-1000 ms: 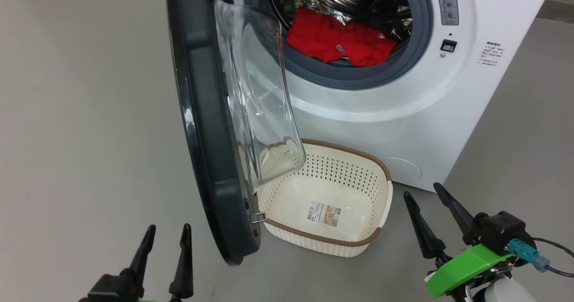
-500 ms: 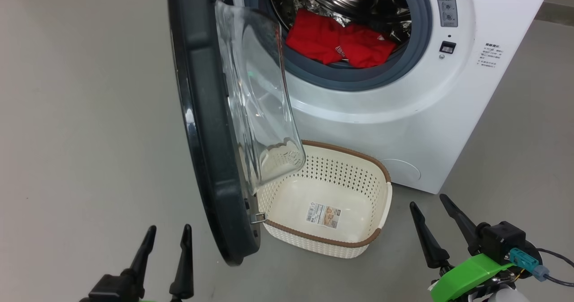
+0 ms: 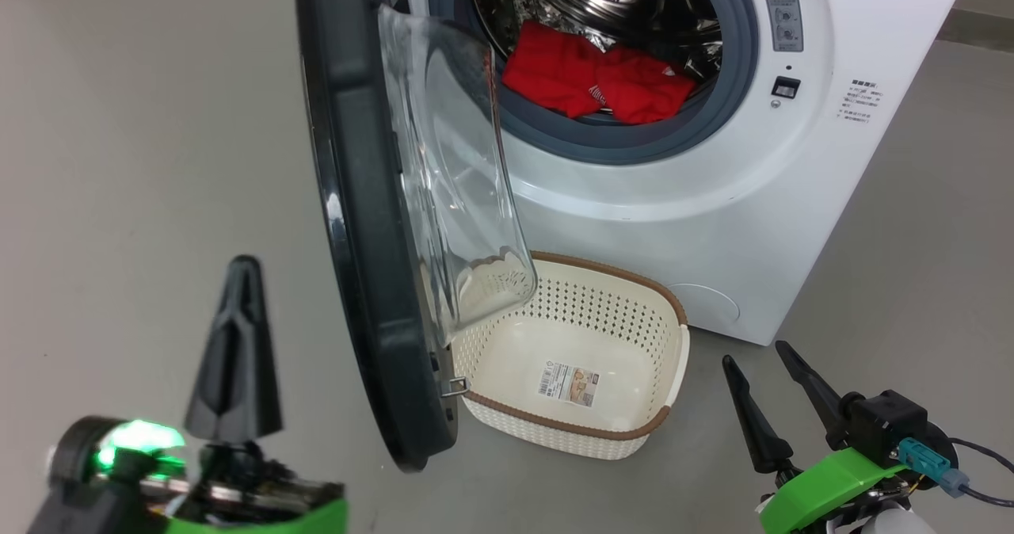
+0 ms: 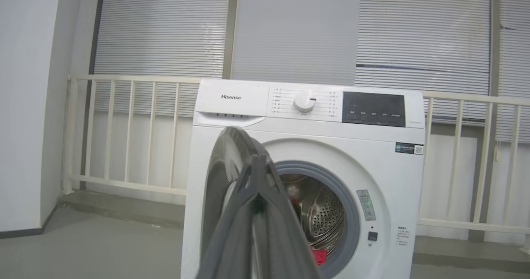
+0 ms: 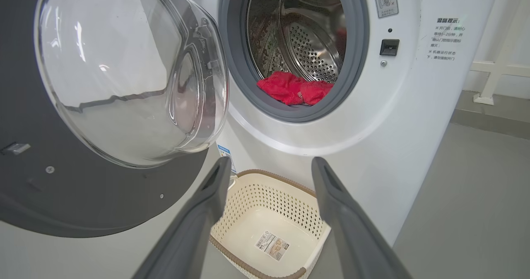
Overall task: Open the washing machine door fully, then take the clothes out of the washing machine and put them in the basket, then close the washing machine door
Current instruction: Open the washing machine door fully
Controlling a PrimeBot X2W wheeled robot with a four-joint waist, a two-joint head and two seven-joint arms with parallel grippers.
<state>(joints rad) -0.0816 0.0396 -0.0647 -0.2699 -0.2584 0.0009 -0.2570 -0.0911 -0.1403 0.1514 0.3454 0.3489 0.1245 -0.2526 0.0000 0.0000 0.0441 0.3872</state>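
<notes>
Head view gives us the washing machine (image 3: 713, 201) with the washing machine door (image 3: 356, 280) swung out edge-on toward us. The basket (image 3: 554, 443) sits on the floor beneath the door's glass bowl, and the red clothes (image 3: 602, 82) lie at the drum's front against the grey seal. Our left fingers (image 3: 235, 360) are pressed together on nothing, left of the door's rim and apart from it, while our right fingers (image 3: 756, 423) stand spread and empty, right of the basket, well short of the clothes.
</notes>
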